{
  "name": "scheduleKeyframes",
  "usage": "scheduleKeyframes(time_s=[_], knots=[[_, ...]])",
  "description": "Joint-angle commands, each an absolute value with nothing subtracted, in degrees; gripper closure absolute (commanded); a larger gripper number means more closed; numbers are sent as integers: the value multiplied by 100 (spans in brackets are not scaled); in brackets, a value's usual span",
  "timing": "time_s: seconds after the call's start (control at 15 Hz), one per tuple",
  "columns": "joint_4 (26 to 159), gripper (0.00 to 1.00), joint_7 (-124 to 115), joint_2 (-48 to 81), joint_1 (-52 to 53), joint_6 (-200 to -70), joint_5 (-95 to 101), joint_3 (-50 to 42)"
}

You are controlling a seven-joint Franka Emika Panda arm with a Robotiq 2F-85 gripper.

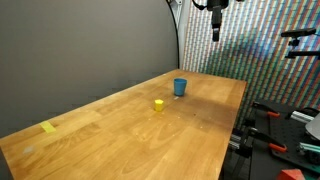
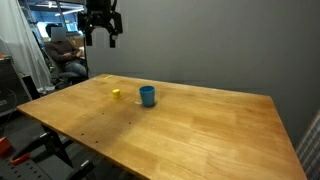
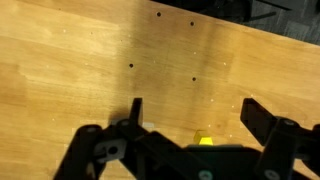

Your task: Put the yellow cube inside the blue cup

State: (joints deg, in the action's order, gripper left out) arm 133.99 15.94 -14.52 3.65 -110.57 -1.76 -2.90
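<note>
fingers: spread wide, with nothing held between them; the wrist view looks down past them at the wood.
fingers from outside: in both exterior views the fingers hang high over the far part of the bench, touching nothing.
yellow cube: sits on the bench, clear of the cup. In an exterior view it lies roughly at 6 o'clock from the fingers, well below them. In the wrist view only a sliver of it shows near the picture's lower edge, between the two fingers and partly hidden by the dark gripper body.
blue cup: upright, mouth up, near the cube but not touching. It stands at about 2 o'clock from the cube in one exterior view and at 3 o'clock in the other.
bench: bare pale wood with a few small dark dots in its surface.
yellow tape patch: flat on the bench, well apart from the cube, at about 9 o'clock from it.
seated person: beyond the bench's far corner, blurred.
</note>
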Motion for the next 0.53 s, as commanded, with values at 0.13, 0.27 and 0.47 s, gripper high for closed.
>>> scheduleKeyframes(time_s=[0.13,0.27,0.47], knots=[[13392,0,1604,-1450,305,-11047,-190,-233],[13185,0,1417,-1046,300,-11269,-261,-214],[12616,0,1166,-120,387,-11559,-249,-43]])
